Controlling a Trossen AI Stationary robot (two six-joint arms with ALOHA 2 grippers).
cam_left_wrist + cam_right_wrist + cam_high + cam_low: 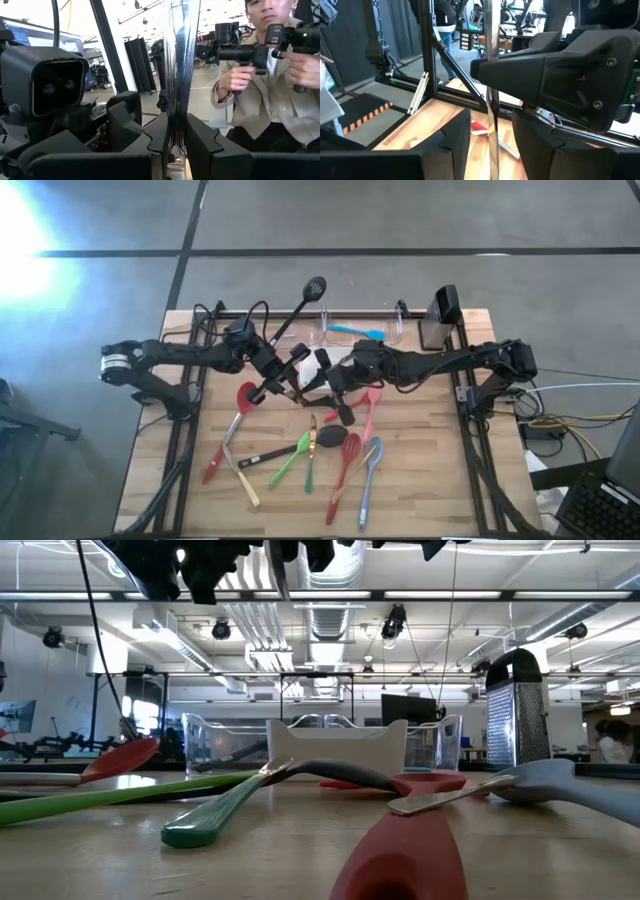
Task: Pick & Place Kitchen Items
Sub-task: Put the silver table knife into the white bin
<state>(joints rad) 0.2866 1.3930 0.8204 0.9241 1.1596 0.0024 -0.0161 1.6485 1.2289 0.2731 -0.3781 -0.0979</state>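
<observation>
A shiny metal utensil point(176, 75) hangs above the table's middle. It is held upright. My left gripper point(274, 368), reaching in from the left, is shut on the handle. My right gripper point(491, 142) comes from the right and is open. Its fingers point(454, 142) stand on either side of the same handle without touching it, next to the left gripper point(560, 75). Several other utensils lie flat on the near half of the table, among them a red spoon point(242, 402) and green ones point(290, 460). My left gripper pinches the metal utensil's handle point(176, 131) between its two fingers point(155, 137). The fingers come about level from the table's left and lie across the handle. The utensil is lifted clear of the table.
Clear bins point(365, 332) stand at the far edge, one with a blue utensil point(358, 331) in it. A box grater point(440, 318) stands at the far right. A white square dish point(322, 362) sits under the grippers. A person with two hand-held controllers is at the near side of the table.
</observation>
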